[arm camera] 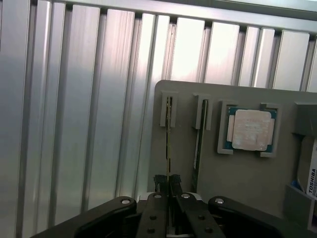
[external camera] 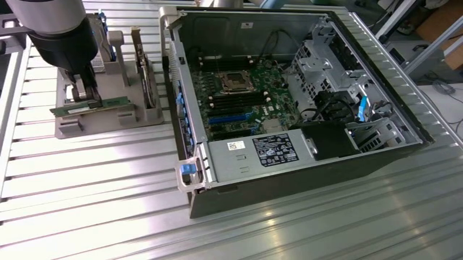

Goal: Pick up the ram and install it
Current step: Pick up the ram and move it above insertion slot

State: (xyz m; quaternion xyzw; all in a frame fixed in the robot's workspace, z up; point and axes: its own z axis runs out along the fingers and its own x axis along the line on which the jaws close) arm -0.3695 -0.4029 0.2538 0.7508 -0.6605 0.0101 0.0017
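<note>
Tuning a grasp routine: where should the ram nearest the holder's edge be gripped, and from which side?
Pinch the ram across its flat faces, midway along the upper long edge, coming from above. It is held on edge above the grey holder, lifted clear of its brackets. The gripper is shut on it there.

Two ram sticks [arm camera: 169, 130], one processor chip [arm camera: 250, 130], one hard drive [arm camera: 310, 168], one computer case [external camera: 289, 187]
</note>
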